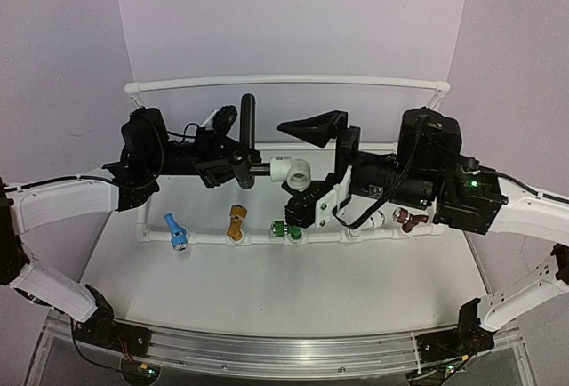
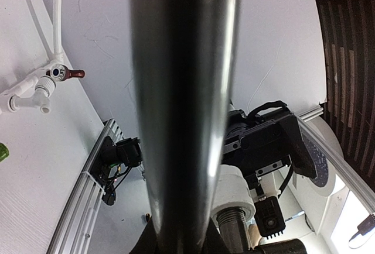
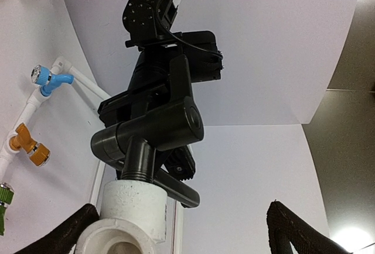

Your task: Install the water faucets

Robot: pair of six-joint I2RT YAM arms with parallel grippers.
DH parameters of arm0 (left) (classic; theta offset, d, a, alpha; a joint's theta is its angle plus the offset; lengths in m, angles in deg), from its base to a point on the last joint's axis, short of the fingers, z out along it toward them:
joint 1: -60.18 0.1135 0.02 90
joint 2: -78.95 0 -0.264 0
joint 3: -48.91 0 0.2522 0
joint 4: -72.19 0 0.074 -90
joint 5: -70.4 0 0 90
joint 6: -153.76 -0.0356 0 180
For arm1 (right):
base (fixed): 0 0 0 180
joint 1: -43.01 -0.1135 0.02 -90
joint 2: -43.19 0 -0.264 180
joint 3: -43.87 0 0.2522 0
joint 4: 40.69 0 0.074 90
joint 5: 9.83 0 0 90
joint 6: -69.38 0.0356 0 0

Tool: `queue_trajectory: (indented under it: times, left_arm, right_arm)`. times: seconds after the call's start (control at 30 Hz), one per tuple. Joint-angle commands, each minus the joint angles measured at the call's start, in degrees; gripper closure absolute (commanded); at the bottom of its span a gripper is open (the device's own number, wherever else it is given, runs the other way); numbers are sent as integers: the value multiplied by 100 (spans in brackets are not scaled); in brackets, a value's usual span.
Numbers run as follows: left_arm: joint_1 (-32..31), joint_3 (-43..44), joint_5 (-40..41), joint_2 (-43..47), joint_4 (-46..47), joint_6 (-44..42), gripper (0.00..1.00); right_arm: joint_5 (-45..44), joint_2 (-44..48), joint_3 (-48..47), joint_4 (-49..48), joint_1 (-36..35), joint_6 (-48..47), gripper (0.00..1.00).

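The dark grey-black faucet (image 1: 244, 165) is held above the table, its long lever handle (image 1: 247, 115) pointing to the back. Its threaded stem sits in the white pipe fitting (image 1: 290, 171). My left gripper (image 1: 229, 165) is shut on the faucet body. In the left wrist view the handle (image 2: 181, 102) fills the middle and the fitting (image 2: 234, 191) is to its right. My right gripper (image 1: 307, 171) is open wide, its fingers on either side of the fitting. In the right wrist view the faucet (image 3: 149, 134) and the fitting (image 3: 132, 216) lie close to the left finger (image 3: 73, 230).
A white pipe frame (image 1: 333, 237) lies on the table with a blue faucet (image 1: 175, 231), a yellow one (image 1: 236, 224), a green one (image 1: 284, 229) and a dark red one (image 1: 411, 219). A white faucet (image 2: 41, 97) sits beside the red one. A white rail (image 1: 284, 80) runs along the back.
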Motion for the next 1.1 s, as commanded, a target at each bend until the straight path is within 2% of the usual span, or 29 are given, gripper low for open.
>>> queue_trajectory:
  times: [0.0,0.2,0.53,0.83,0.97,1.07]
  left_arm:
    - [-3,366,10,69,-53,-316,100]
    - [-7,349,-18,80,-194,-542,100]
    - [-7,427,-57,-20,-277,-606,100]
    - [-7,405,-146,68,-105,-515,100]
    - [-7,410,-53,35,-75,-394,100]
    - [1,371,131,-22,25,-202,100]
  right_arm:
    - [-21,-7,-430,-370,-9,406,6]
    - [-178,-14,-569,-318,-9,726,10]
    - [215,15,-895,18,-9,1105,18]
    - [-204,-113,-913,99,47,1052,19]
    - [76,12,-865,125,51,1092,19]
    - [648,232,-828,395,40,1107,15]
